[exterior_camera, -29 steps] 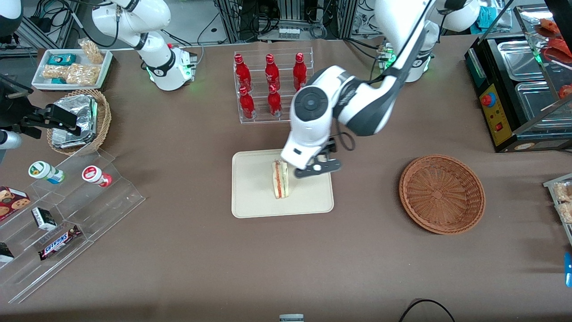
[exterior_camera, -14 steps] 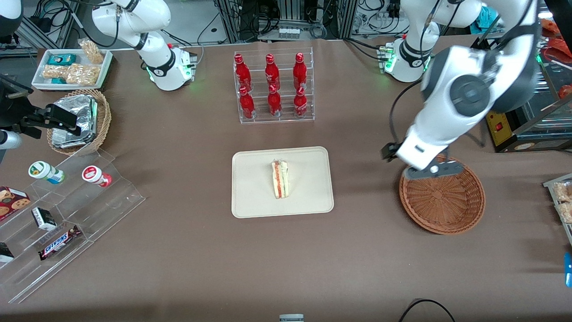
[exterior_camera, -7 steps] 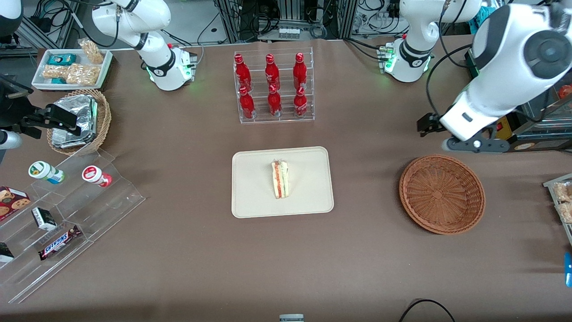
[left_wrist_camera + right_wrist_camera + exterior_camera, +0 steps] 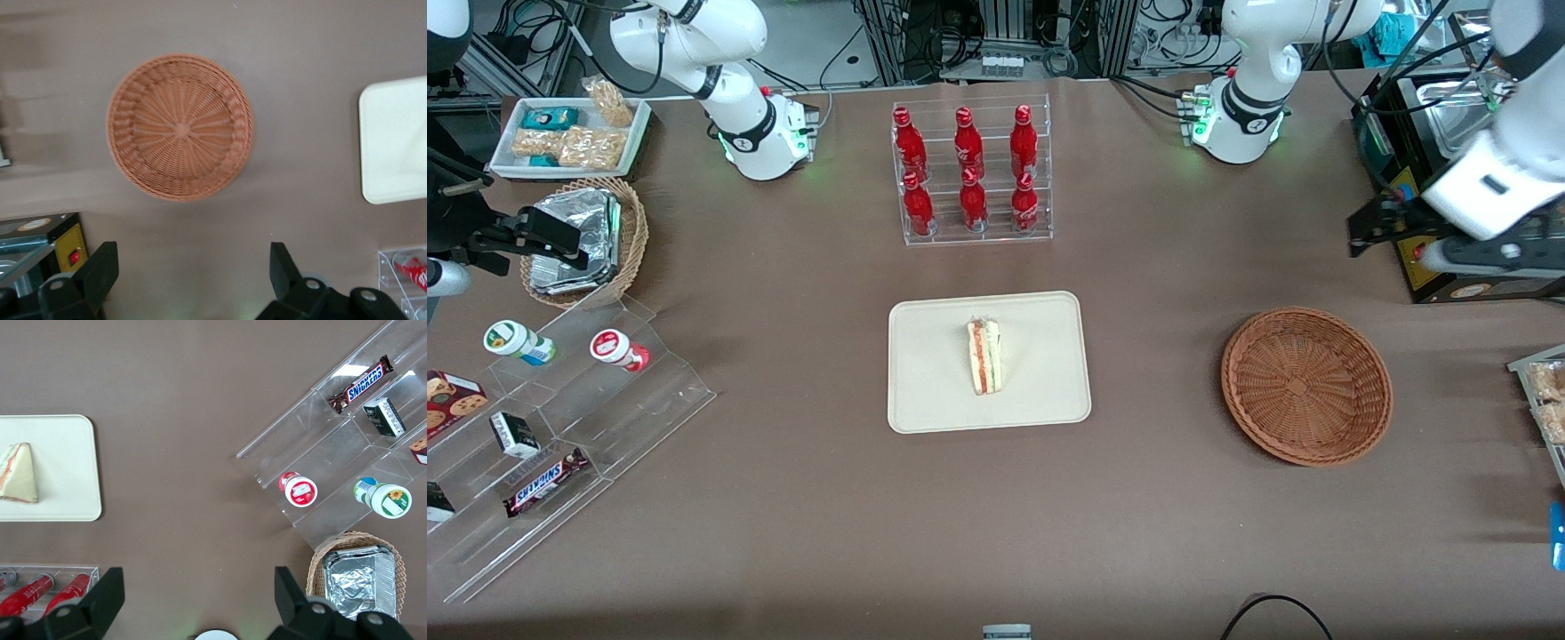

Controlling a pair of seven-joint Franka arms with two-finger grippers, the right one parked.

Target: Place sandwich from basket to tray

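Sandwich lies on its side near the middle of the tray; the basket, holding nothing, sits at the tray's three o'clock in the front view, well apart; the gripper hangs high above the table near the basket, fingers spread wide, gripping nothing.

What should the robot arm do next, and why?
Probably nothing more than pulling back to rest. The sandwich already lies on the tray, and the basket holds nothing. The gripper hangs high above the table near the basket, toward the working arm's end, with its jaws open and holding nothing, so I see nothing left to carry.
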